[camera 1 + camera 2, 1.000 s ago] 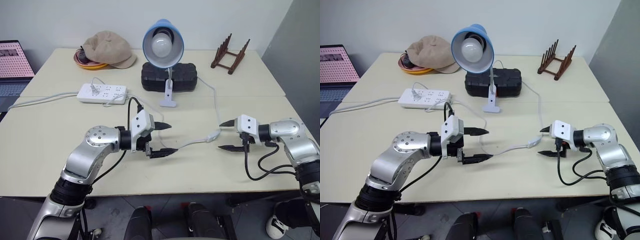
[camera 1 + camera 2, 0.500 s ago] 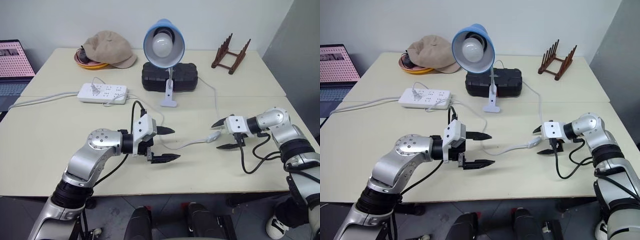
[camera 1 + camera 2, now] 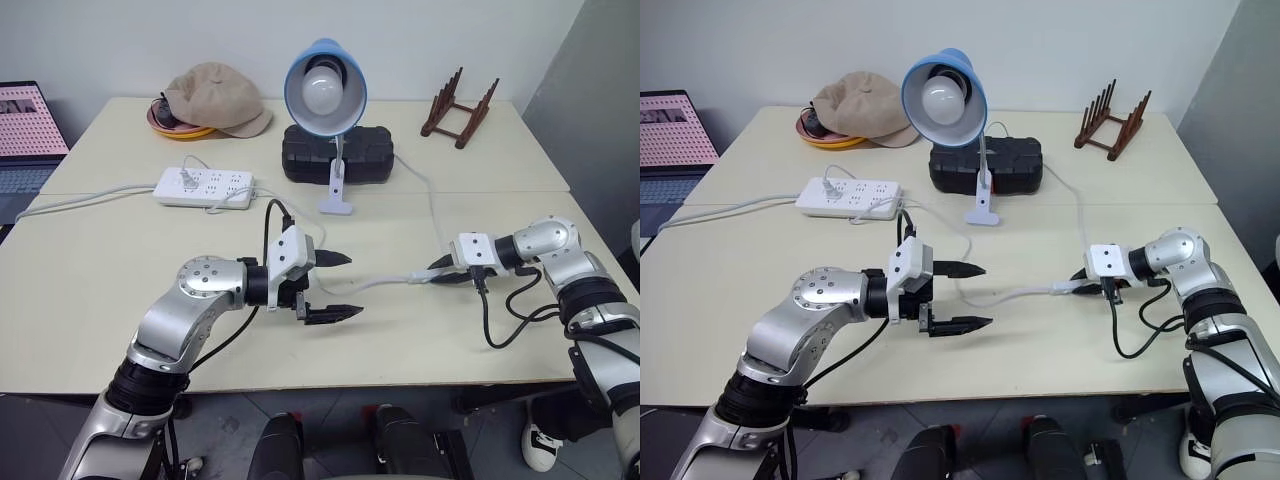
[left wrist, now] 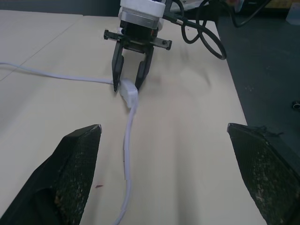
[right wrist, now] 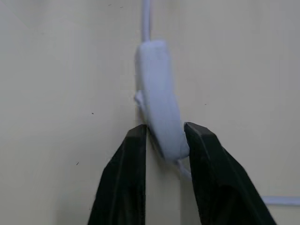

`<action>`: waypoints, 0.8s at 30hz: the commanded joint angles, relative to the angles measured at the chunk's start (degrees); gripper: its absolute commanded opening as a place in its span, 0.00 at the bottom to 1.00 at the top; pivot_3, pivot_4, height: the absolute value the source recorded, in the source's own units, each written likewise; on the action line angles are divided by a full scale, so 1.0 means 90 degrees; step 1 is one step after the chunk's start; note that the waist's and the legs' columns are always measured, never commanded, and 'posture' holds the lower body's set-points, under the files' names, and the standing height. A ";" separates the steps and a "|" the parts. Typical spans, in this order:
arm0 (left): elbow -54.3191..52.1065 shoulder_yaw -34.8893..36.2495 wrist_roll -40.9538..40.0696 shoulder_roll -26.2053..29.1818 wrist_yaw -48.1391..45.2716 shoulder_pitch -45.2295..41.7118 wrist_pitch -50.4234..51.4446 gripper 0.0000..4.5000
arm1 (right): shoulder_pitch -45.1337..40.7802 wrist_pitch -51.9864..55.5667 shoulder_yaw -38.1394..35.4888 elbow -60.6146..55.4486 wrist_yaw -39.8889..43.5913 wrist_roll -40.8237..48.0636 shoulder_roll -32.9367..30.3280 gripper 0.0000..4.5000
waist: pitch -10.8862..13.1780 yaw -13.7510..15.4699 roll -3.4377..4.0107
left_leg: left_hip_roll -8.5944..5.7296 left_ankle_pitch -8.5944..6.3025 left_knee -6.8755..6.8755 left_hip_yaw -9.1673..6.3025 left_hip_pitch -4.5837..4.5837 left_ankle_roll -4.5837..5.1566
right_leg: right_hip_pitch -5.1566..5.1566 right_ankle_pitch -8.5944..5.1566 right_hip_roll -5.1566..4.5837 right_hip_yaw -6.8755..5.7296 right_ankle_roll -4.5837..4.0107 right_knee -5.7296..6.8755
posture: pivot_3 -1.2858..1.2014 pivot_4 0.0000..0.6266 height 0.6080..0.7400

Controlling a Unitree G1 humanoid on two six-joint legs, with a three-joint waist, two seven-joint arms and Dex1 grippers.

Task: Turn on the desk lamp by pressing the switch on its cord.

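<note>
**Right gripper clamped on the inline switch; lamp unlit**

The right gripper (image 5: 164, 143) was closed on the near end of the switch (image 5: 158, 101), its two black fingers (image 5: 129, 173) pinching the white housing from either side, at the right of the cream table (image 3: 100, 290). The cord (image 3: 1015, 293) ran from the switch leftward across the table toward the left gripper (image 3: 338, 286), and, beyond the switch, back toward the desk lamp (image 3: 326, 88). The left gripper hovered just above the tabletop with its fingers spread wide and nothing between them; the cord lay on the table ahead of them.

The desk lamp stood at the middle rear, clipped in front of a black case (image 3: 337, 153), its blue shade facing the camera and its bulb dark. A white power strip (image 3: 205, 186) lay to its left, a tan cap (image 3: 213, 97) behind that, and a wooden rack (image 3: 459, 107) at the rear right. A laptop screen (image 3: 24, 120) showed at the far left edge; its writing could not be read, and no legible brand or label appeared on any object.
</note>
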 commanded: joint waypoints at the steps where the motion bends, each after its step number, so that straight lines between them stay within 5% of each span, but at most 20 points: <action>1: -0.0069 0.0048 -0.0073 -0.0010 -0.0039 -0.0100 -0.0074 1.00 | 0.0053 0.0264 -0.0262 -0.0279 0.0118 0.0275 0.0003 0.08 | 0.0000 -0.0002 0.0000 | 0.0000 0.0000 0.0000 0.0000 0.0000 0.0000 | 0.0000 0.0000 0.0000 0.0000 0.0000 0.0000 | 0.52 0.24 1.00; 5: -0.0030 0.0105 -0.0173 -0.0037 0.0013 -0.0079 0.0103 1.00 | 0.0387 0.1316 -0.0586 -0.1042 0.0322 0.0800 -0.0039 0.08 | 0.0000 0.0004 0.0000 | 0.0000 0.0000 -0.0001 -0.0002 -0.0001 0.0000 | 0.0000 0.0000 0.0000 -0.0002 0.0001 0.0001 | 0.52 0.24 1.00; 14: -0.0254 0.0912 -0.2252 -0.0530 0.0881 0.0175 0.2748 1.00 | 0.1344 0.8002 -0.1729 -0.5279 -0.0558 0.3570 -0.0045 0.08 | 0.0000 0.0008 0.0001 | 0.0001 0.0000 0.0003 -0.0019 -0.0001 0.0000 | 0.0000 -0.0001 0.0002 -0.0009 0.0000 0.0018 | 0.52 0.24 1.00; 20: 0.0231 0.1285 -0.3193 -0.1129 0.1465 -0.0373 0.3660 1.00 | 0.1467 1.0428 -0.2191 -0.6791 -0.1100 0.5110 -0.0064 0.08 | 0.0000 0.0037 0.0001 | -0.0002 0.0000 0.0009 -0.0022 -0.0006 0.0000 | 0.0002 -0.0002 0.0002 -0.0013 -0.0001 0.0010 | 0.52 0.24 1.00; 24: 0.0563 0.1374 -0.3461 -0.1332 0.1577 -0.0806 0.3945 1.00 | 0.1525 1.0829 -0.2206 -0.7171 -0.1325 0.5471 -0.0111 0.08 | 0.0000 0.0050 0.0000 | -0.0003 0.0000 0.0016 -0.0021 -0.0010 0.0000 | 0.0002 -0.0001 0.0002 -0.0012 -0.0001 0.0006 | 0.52 0.24 1.00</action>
